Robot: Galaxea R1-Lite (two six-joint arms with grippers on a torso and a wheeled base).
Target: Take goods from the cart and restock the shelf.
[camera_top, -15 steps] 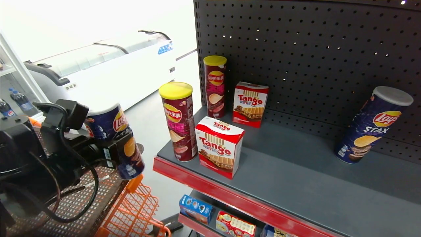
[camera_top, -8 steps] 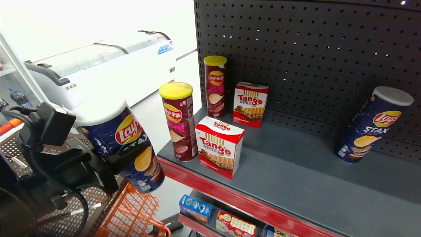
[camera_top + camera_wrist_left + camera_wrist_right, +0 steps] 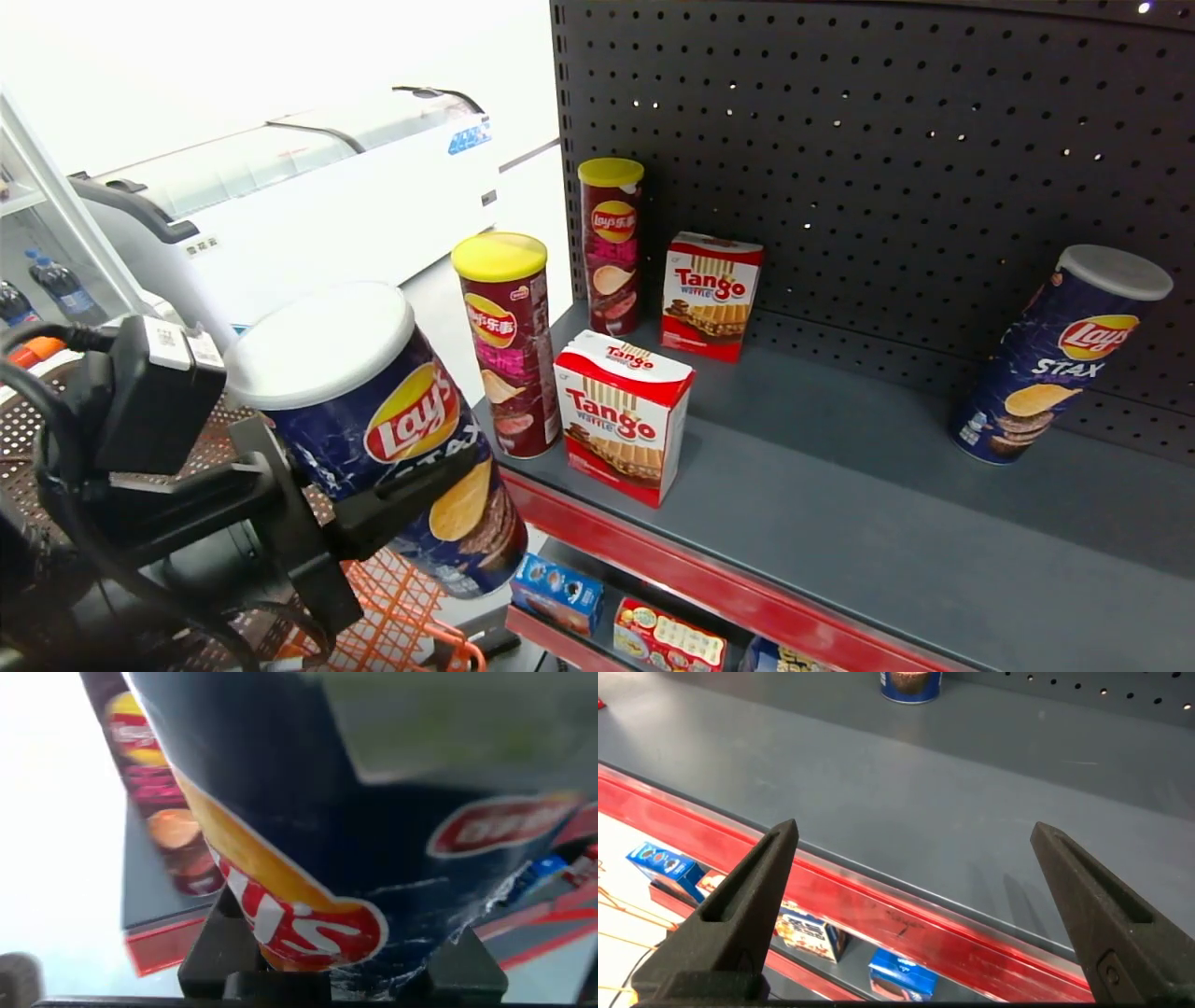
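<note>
Dark blue white-lidded crisp canister (image 3: 411, 425), tilted, clamped in the left end effector (image 3: 373, 509) above the orange wire cart (image 3: 392, 616), mid-carry; next, I'd say, clear the red lip of the grey metal shelf (image 3: 840, 523) and land upright.

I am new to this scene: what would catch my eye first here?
A big blue chip can, gripped by the left gripper, looms at the near left, beside the shelf and its red front edge. On the shelf stand two yellow-lidded maroon cans and two wafer boxes at the left end, and another blue can far right.
</note>
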